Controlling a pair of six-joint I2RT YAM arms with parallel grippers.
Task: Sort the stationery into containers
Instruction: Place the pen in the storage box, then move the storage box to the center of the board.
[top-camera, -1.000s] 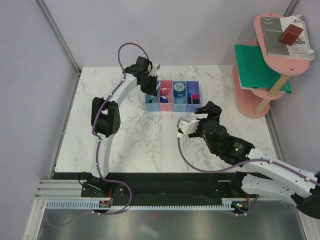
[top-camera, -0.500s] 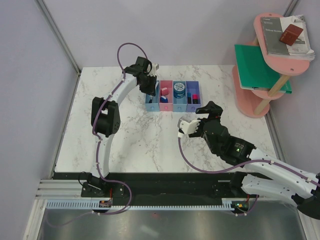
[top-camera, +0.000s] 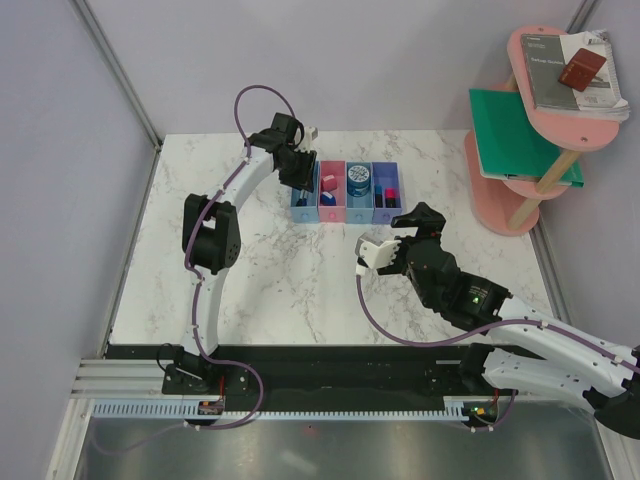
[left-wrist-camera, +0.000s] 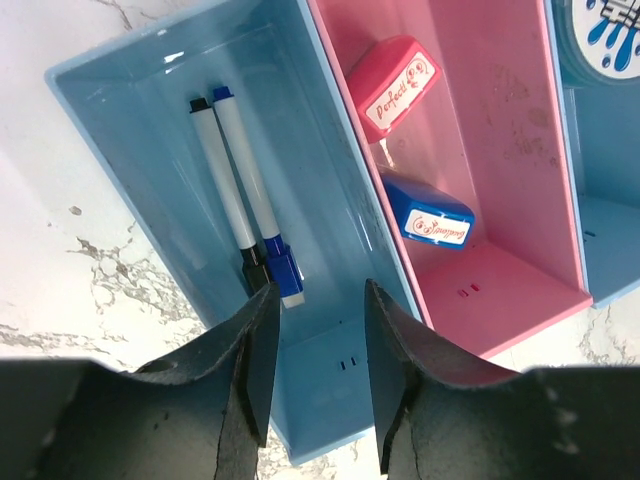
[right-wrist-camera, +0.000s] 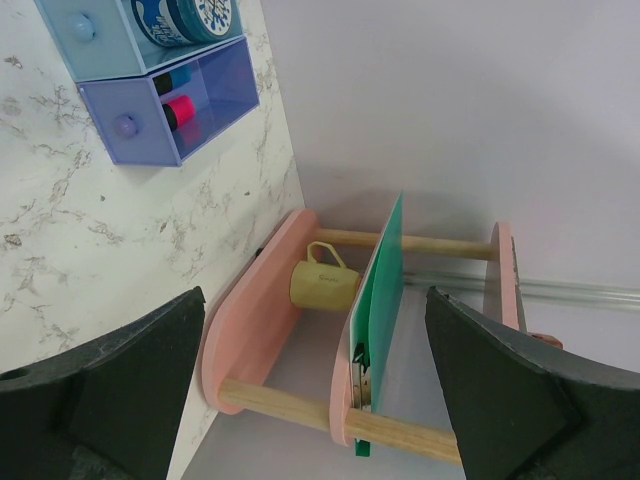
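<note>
Four glossy plastic bins (top-camera: 345, 192), joined in a row, sit at upper centre of the overhead view on a marbled table (top-camera: 260, 270). Two slim white markers (left-wrist-camera: 250, 190) lie side by side in the light blue bin (left-wrist-camera: 130, 150). A pink stamp (left-wrist-camera: 395, 88) and a blue stamp (left-wrist-camera: 430, 212) lie in the pink bin (left-wrist-camera: 500, 160). The left gripper (left-wrist-camera: 315, 380) hovers above, slightly parted and empty. The right gripper (right-wrist-camera: 315, 340) is spread wide, empty.

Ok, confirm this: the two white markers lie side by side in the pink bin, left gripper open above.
Wrong bin: the two white markers lie side by side in the light blue bin, not the pink bin beside it, as the left wrist view shows. The left gripper is open above.
</note>
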